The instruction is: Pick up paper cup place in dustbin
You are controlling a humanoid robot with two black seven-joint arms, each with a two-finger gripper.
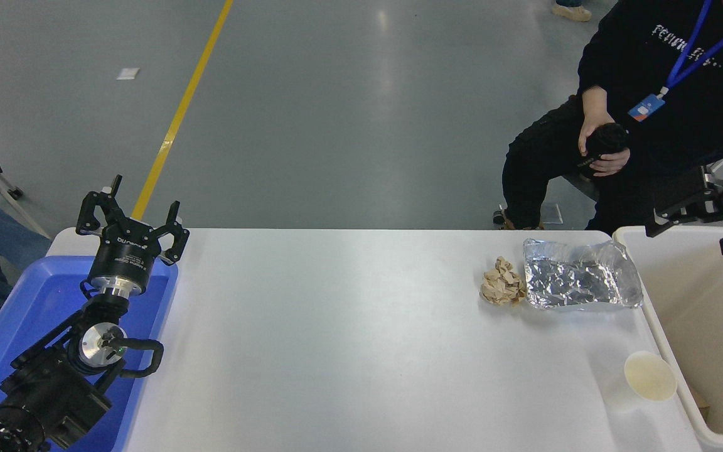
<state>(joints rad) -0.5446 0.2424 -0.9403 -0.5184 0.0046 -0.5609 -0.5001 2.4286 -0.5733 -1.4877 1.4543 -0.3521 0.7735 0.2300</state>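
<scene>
The paper cup (649, 376) stands upright on the white table (349, 339) near its front right corner, close beside the dustbin's left wall, its cream inside facing up. The dustbin (713, 301) is the large cream-white bin at the right edge, partly cut off by the picture. My right gripper (688, 238) comes in from the right edge above the bin's far rim, well behind and above the cup; it looks open and empty. My left gripper (129, 216) is parked open at the lower left.
A crumpled silver foil bag (581, 276) and a tan paper wad (503, 282) lie at the back right, behind the cup. A blue tray (29, 301) lies under the left arm. A person in black (650, 125) sits beyond the far right corner. A brown scrap (700, 402) lies in the bin.
</scene>
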